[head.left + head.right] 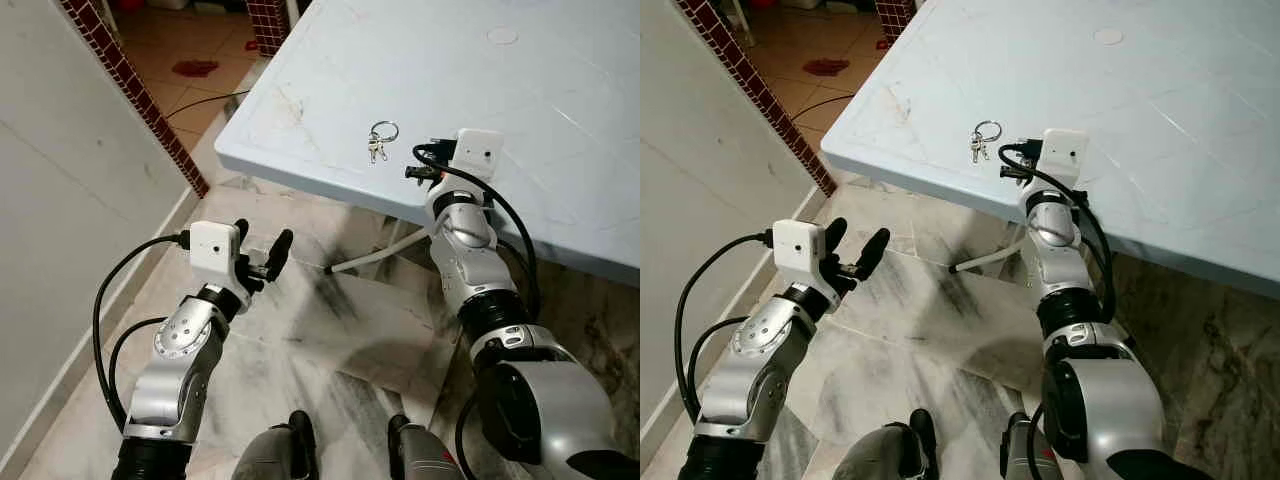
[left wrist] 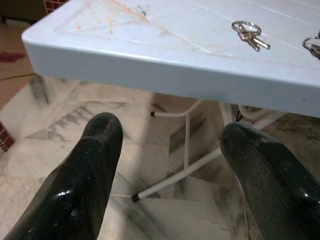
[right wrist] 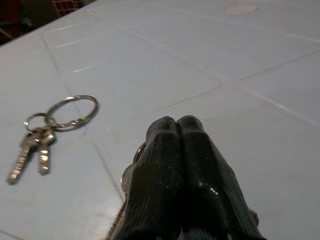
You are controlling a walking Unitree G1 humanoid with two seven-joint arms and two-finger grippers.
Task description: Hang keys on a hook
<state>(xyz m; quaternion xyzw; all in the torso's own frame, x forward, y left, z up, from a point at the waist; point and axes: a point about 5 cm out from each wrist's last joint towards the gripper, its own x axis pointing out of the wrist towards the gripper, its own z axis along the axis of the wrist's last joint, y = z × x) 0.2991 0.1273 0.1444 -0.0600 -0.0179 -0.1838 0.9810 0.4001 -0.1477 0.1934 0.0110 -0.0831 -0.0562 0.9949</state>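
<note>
A bunch of keys (image 1: 379,141) on a silver ring lies flat near the front edge of the pale blue table (image 1: 300,100); it also appears in the right wrist view as the keys (image 3: 50,131). My right gripper (image 1: 415,171) rests on the tabletop just right of that bunch. Its fingers (image 3: 175,165) are pressed together, and a second ring and key metal (image 3: 136,152) poke out from under them. My left gripper (image 1: 262,236) hangs open below the table's edge over the floor, with nothing between its fingers (image 2: 100,150).
The table edge (image 2: 150,70) runs above the left gripper, with white tube legs (image 2: 185,170) beneath it. A white wall with a red tiled strip (image 1: 130,80) stands to the left. Marble floor (image 1: 330,340) lies below, and my feet (image 1: 290,440) are at the bottom.
</note>
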